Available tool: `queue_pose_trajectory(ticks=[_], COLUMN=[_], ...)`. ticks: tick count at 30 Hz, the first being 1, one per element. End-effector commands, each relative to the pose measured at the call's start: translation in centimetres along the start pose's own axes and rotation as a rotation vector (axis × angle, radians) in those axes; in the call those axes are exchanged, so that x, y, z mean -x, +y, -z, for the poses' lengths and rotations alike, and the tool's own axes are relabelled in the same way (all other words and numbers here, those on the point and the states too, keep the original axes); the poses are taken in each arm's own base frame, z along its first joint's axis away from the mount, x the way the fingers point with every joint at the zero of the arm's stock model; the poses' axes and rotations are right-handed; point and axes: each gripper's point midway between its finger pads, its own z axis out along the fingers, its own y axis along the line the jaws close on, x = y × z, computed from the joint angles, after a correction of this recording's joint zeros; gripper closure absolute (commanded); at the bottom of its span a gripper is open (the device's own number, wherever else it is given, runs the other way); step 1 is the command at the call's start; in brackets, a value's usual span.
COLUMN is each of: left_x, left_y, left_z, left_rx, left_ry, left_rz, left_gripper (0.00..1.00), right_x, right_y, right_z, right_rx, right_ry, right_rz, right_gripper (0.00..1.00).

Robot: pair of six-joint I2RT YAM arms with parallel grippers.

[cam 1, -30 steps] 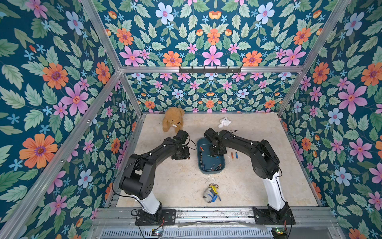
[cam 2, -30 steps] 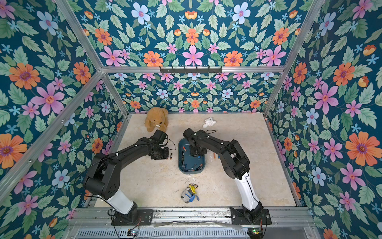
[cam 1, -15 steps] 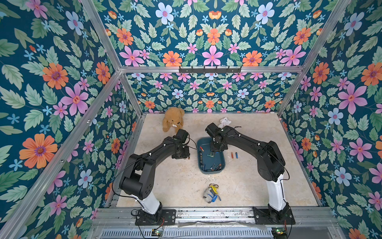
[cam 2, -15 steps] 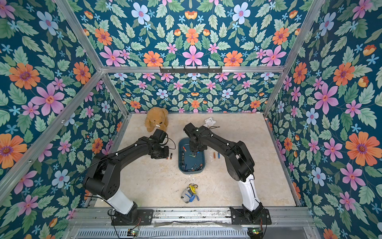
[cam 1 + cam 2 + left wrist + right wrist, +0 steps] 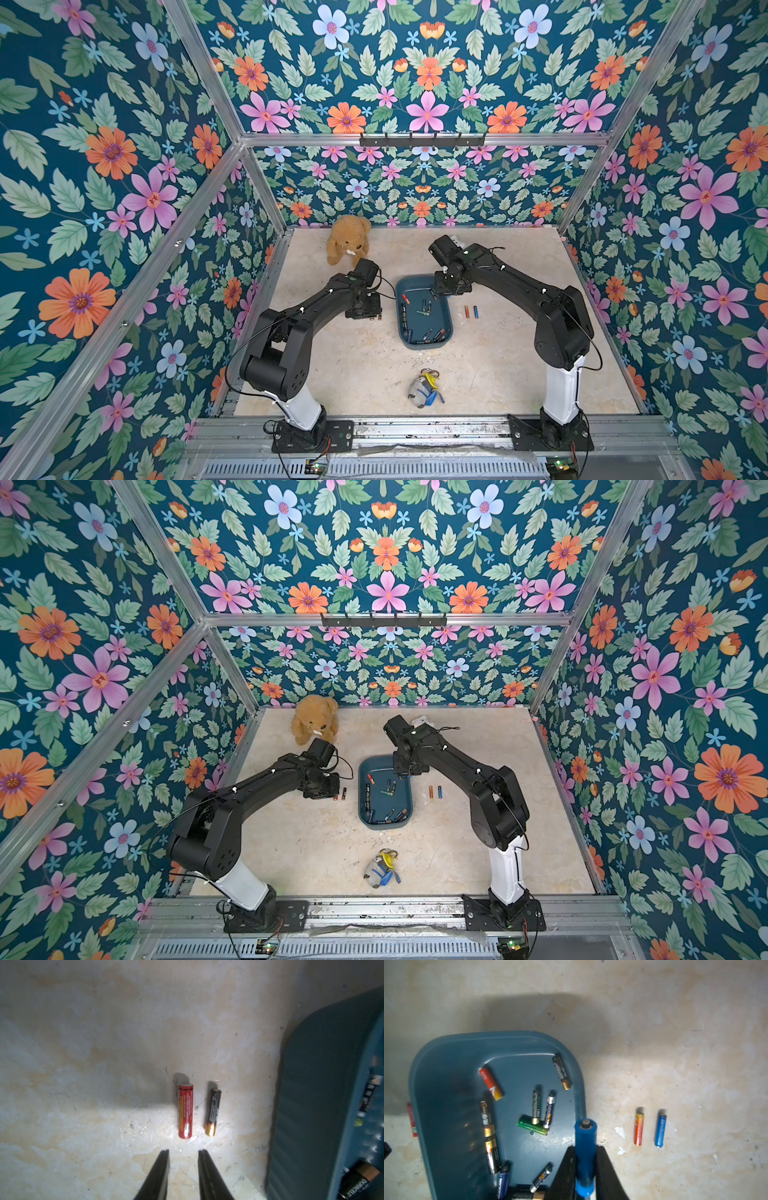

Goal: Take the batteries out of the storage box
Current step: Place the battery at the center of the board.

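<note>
- Two batteries (image 5: 185,1111) lie by the left gripper (image 5: 183,1152), jaws slightly parted, empty.
- Right gripper (image 5: 586,1149) pinches a blue battery (image 5: 585,1132), seemingly over the storage box (image 5: 496,1035) rim.

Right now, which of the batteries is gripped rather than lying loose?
The thick blue battery, clamped between the jaws of the right gripper; all others lie loose, in the storage box or on the table.
</note>
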Motion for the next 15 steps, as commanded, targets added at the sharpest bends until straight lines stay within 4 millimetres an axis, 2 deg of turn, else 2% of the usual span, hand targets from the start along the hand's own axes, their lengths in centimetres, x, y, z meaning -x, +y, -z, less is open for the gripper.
queue_pose_trajectory(ticks=[1, 7, 15], left_x=[-0.2, -0.1, 0.0], left_y=[0.3, 0.2, 0.0], left_z=[0.0, 0.0, 0.0], left_rx=[0.016, 0.014, 0.014], left_ry=[0.009, 0.011, 0.011], left_rz=[0.0, 0.001, -0.001], left_gripper=[0.7, 0.69, 0.69], right_x=[0.0, -0.8, -2.2], right_y=[-2.0, -5.0, -7.9], right_z=[0.3, -0.3, -1.2], right_rx=[-0.039, -0.075, -0.104], right_ry=[-0.01, 0.002, 0.022], right_rz=[-0.006, -0.031, -0.06], right_gripper=[0.81, 0.81, 0.81])
